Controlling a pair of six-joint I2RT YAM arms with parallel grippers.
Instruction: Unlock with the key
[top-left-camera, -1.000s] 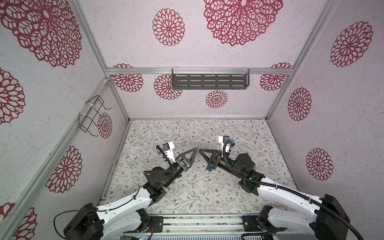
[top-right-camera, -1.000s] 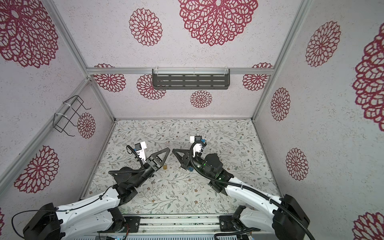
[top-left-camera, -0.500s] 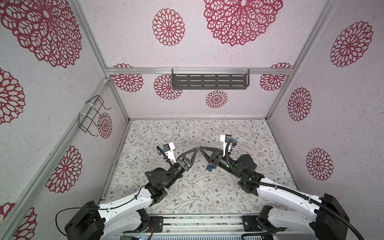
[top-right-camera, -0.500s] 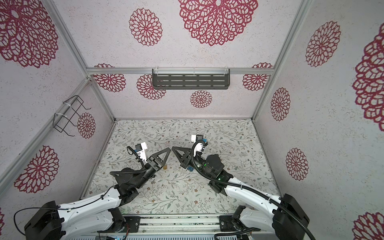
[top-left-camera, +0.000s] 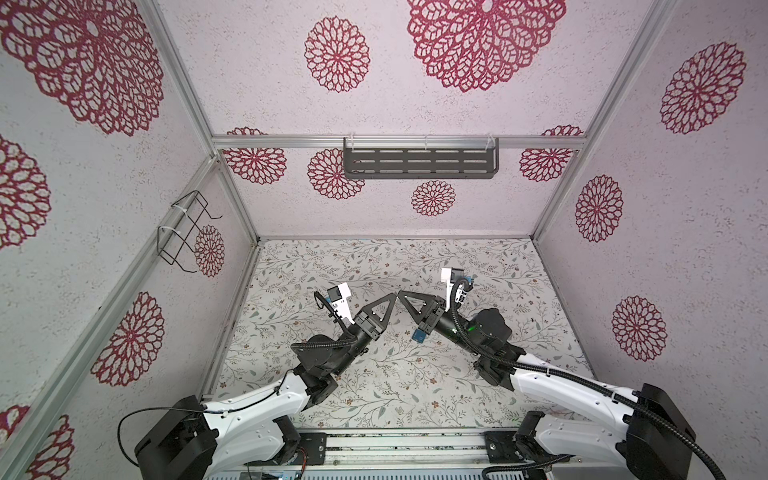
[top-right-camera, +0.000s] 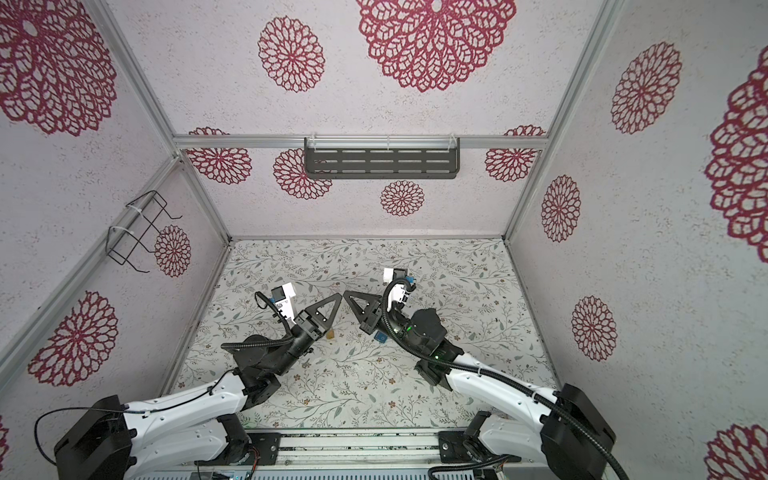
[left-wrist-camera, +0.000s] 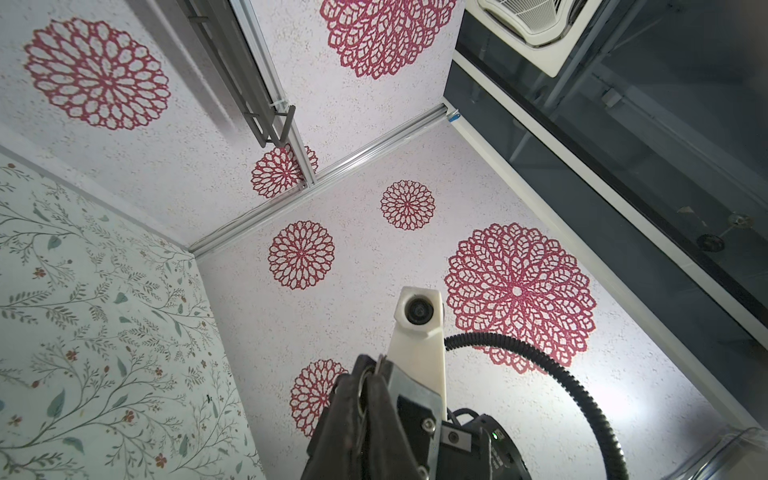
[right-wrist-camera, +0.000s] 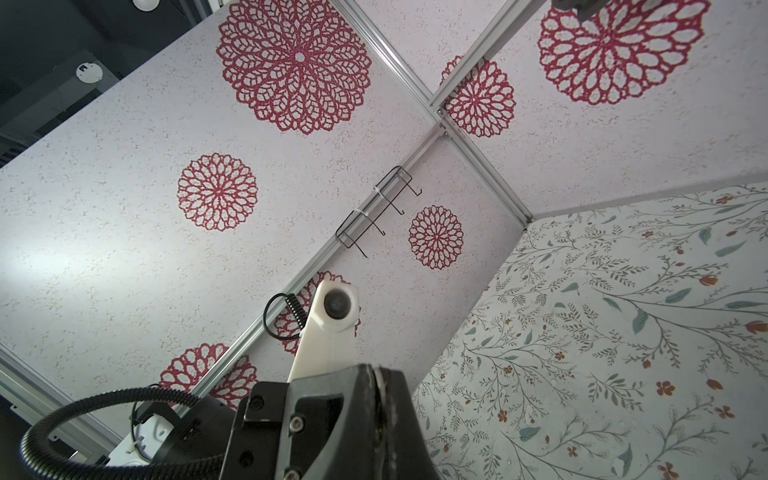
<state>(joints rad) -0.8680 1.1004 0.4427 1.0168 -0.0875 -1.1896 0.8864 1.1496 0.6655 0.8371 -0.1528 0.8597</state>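
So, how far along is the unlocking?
Done: nothing I can confirm. In hand: nothing visible; left gripper and right gripper are shut, raised, tips nearly meeting. To do: a tan thing and a blue thing, perhaps lock and key, lie apart on the table.

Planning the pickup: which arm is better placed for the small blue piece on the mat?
Right, likely: the blue piece lies by the right gripper; the left gripper sits nearer the brass-coloured piece.

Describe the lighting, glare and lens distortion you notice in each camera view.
In both top views: even, soft light; the frame post splays outward, a wide-angle effect. Left wrist view: a glare patch washes out the side wall; the shut left gripper looks dark. Right wrist view: similar glare on the opposite wall; the right gripper is dark.
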